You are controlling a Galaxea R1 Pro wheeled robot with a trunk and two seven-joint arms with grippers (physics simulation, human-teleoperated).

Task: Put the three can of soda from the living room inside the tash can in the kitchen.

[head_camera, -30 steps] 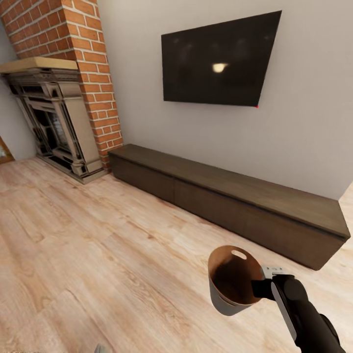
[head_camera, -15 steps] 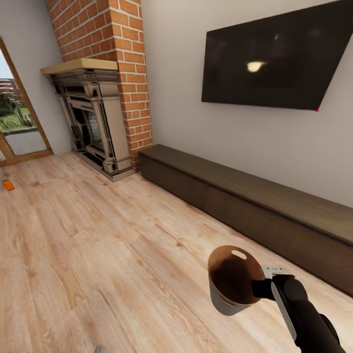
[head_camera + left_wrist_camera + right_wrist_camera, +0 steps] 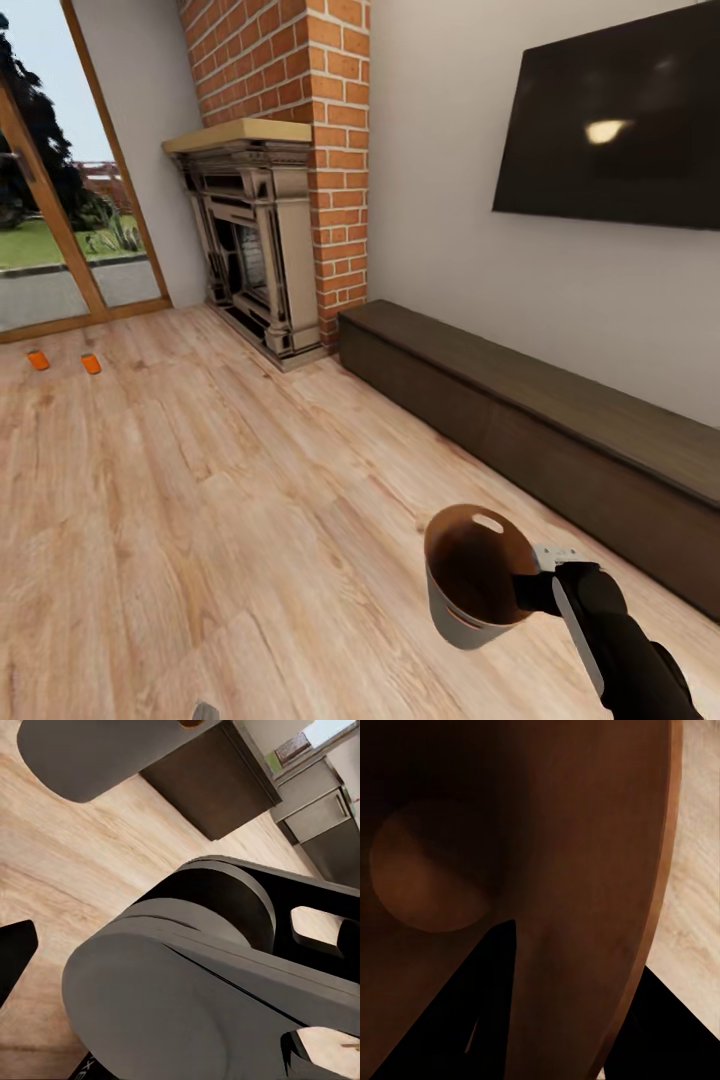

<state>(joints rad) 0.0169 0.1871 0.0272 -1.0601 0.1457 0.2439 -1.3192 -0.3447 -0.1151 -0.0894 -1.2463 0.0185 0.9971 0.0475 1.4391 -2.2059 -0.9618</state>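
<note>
Right claw (image 3: 535, 590) is clamped on the rim of the bin (image 3: 470, 585), carried clear of the floor (image 3: 200, 520). Left claw's opening cannot be judged. The view has swung left since a second ago, bringing two orange cans (image 3: 64, 361) into sight near the glass door (image 3: 60, 230). Collection can likely begin.

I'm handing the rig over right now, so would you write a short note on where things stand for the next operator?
Right gripper: shut on the rim of the trash can, carried upright above the wood floor; its brown inside looks empty.
Left gripper: state cannot be told from the left wrist view.
Two orange soda cans lie on the floor by the glass doors, left of the fireplace.
Done: bin picked up. Left: collect all cans.
</note>
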